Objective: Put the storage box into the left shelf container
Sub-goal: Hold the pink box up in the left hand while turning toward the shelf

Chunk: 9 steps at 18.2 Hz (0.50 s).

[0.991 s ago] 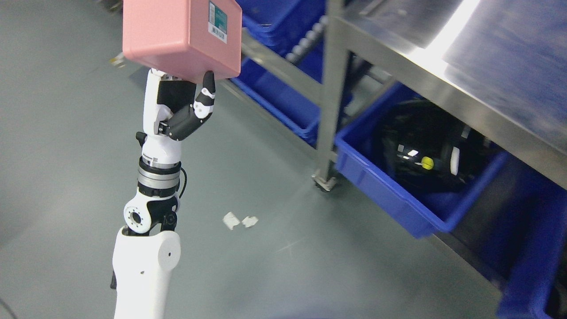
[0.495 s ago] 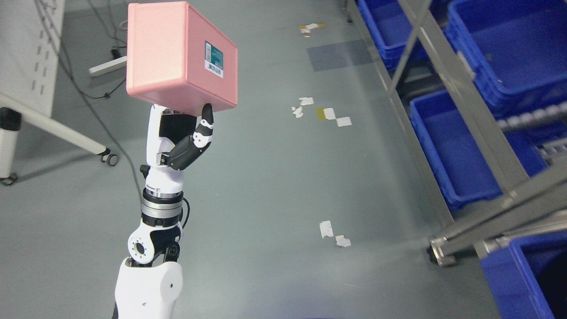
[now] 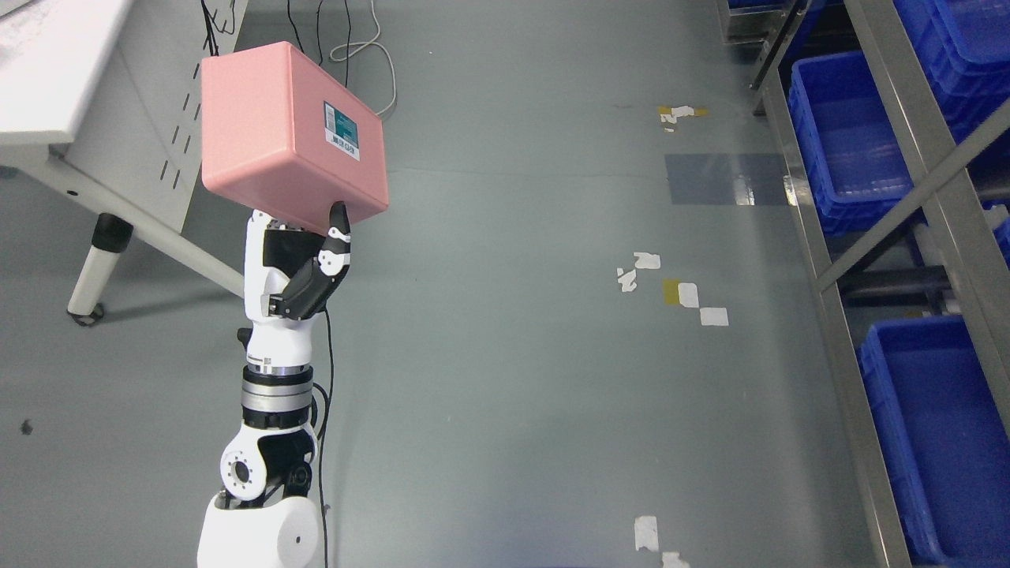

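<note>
While the white table (image 3: 47, 87) stood at the upper left, the left hand (image 3: 296, 264) gripped the pink box (image 3: 276, 158) from beneath, held above the floor, well apart from the blue bins (image 3: 848, 142) at right.

Label (image 3: 342, 131) on storage box (image 3: 268, 150): illegible

So the storage box (image 3: 288, 150) sits on top of the left hand (image 3: 293, 268), over the floor (image 3: 513, 394). Counter (image 3: 55, 87) is behind-left, shelf (image 3: 884, 237) with its bins (image 3: 848, 134) along the right edge.
</note>
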Available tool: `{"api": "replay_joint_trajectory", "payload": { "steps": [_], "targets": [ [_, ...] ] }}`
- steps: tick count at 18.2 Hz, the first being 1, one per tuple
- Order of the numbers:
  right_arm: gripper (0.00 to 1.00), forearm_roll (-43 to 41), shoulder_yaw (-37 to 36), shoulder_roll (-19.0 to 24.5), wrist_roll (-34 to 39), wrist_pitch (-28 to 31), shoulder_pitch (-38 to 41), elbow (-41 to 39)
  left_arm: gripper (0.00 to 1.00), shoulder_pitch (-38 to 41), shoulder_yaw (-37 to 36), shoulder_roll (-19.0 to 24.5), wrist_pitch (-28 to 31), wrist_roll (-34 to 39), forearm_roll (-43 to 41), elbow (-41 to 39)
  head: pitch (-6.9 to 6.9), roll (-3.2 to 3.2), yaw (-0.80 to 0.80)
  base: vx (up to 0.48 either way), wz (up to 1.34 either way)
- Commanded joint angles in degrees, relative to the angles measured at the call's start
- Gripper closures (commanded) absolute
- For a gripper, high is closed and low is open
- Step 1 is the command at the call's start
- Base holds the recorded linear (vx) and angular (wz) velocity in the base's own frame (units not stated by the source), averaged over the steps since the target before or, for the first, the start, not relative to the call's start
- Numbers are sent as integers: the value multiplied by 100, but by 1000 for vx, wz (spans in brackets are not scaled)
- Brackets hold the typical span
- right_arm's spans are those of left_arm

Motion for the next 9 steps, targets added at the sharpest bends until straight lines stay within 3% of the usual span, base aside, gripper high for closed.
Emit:
{"api": "replay_joint_trajectory", "payload": {
  "steps": [1, 9],
  "targets": [
    [0, -123, 0, -100, 0, -10, -17, -100, 96, 257, 75, 95, -96, -9, 12, -55, 0, 0, 0, 484, 9],
    [0, -123, 0, -100, 0, -2, -17, -100, 96, 275, -39, 95, -175, -9, 21, -55, 0, 0, 0, 538, -70]
  ]
}}
